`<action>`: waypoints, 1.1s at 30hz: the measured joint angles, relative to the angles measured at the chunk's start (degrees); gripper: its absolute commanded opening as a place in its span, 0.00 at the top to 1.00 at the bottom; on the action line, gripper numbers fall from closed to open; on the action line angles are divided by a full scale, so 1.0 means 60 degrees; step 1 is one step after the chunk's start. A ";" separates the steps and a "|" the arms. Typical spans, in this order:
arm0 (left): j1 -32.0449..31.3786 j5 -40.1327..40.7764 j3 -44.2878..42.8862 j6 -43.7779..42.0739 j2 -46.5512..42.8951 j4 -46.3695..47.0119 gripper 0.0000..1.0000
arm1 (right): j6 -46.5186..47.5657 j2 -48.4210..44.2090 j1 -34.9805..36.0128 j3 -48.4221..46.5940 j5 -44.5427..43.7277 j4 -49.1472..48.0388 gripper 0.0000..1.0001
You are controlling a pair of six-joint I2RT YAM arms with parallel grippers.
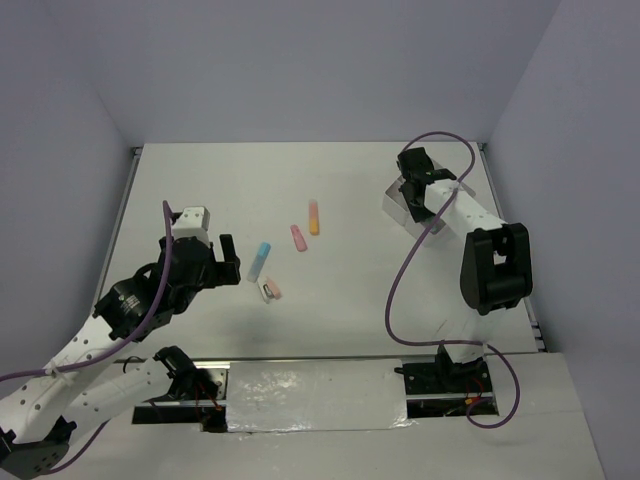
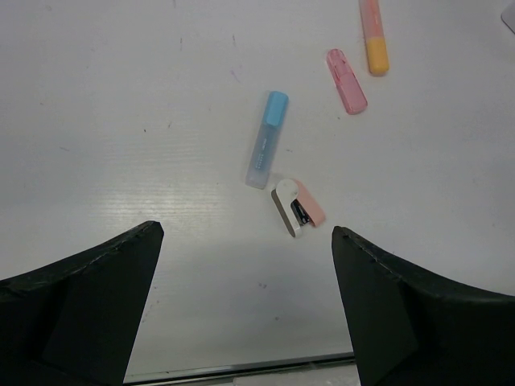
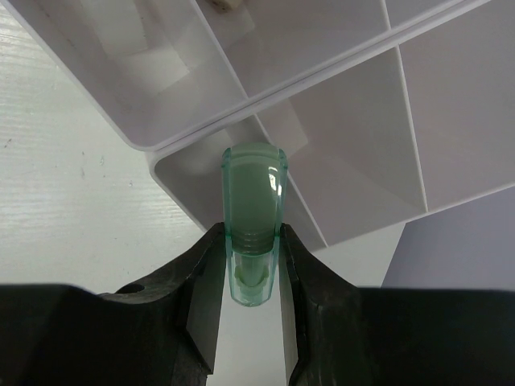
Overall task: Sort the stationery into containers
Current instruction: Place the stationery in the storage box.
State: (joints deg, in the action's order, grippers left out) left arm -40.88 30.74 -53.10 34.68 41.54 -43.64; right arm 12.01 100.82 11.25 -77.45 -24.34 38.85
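The right pincer (image 3: 252, 241) is squeezing a see-through green piece (image 3: 253, 185) between its two fingers. The rounded end is poking out ahead of them, over the corner of the white tray (image 3: 282, 84). From the wrist view that tip is hanging above one corner compartment, though I can't tell if it's touching the wall. Something beige (image 3: 227, 4) is peeking in from another compartment at the top edge, too cropped to make out.

The left pincer (image 2: 245, 233) is gaping wide with nothing in it, hanging over the worktop (image 1: 220, 190) just short of the loose stuff. Right in front of it a blue piece (image 2: 266, 138) is lying flat. A small pink-and-white piece (image 2: 296, 207) is sitting just beside the blue one's lower end, and it looks like it's almost touching. Further out, a pink piece (image 2: 346, 80) and an orange piece (image 2: 374, 36) are lying near each other but apart. All four are sitting mid-worktop, well apart from the tray on the right.
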 measured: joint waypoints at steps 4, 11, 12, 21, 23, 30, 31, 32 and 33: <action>0.0000 0.0000 0.0000 0.0000 0.0000 0.0000 0.01 | -0.0022 0.0000 -0.0004 0.0000 -0.0022 0.0000 0.77; 0.0000 0.0000 0.0000 0.0000 0.0000 0.0004 0.01 | -0.0029 0.0004 -0.0007 0.0000 -0.0022 0.0000 0.77; 0.0000 0.0000 0.0000 0.0000 0.0000 0.0004 0.01 | -0.0029 0.0007 -0.0007 0.0000 -0.0022 0.0000 0.77; 0.0000 0.0000 0.0000 0.0000 0.0000 0.0004 0.01 | -0.0033 0.0069 -0.0007 0.0000 -0.0015 0.0000 0.72; 0.0000 0.0000 0.0000 0.0000 0.0000 0.0004 0.01 | -0.0036 0.0073 -0.0007 0.0000 -0.0015 0.0000 0.71; 0.0000 0.0000 0.0000 0.0000 0.0000 0.0004 0.01 | -0.0069 0.0106 -0.0007 0.0000 -0.0007 0.0004 0.64; 0.0000 0.0000 0.0000 0.0000 0.0000 0.0004 0.01 | -0.0084 0.0106 -0.0007 0.0000 -0.0007 0.0004 0.63; 0.0000 0.0000 0.0000 0.0000 0.0000 0.0004 0.01 | -0.0091 0.0106 -0.0007 0.0000 -0.0004 0.0007 0.63; 0.0000 0.0000 0.0000 0.0000 0.0000 0.0004 0.01 | -0.0095 0.0106 -0.0007 0.0000 -0.0004 0.0011 0.63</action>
State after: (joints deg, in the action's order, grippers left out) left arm -40.88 30.74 -53.10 34.68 41.54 -43.62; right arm 11.44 101.45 11.20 -77.45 -24.36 38.92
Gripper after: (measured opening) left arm 0.994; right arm 0.371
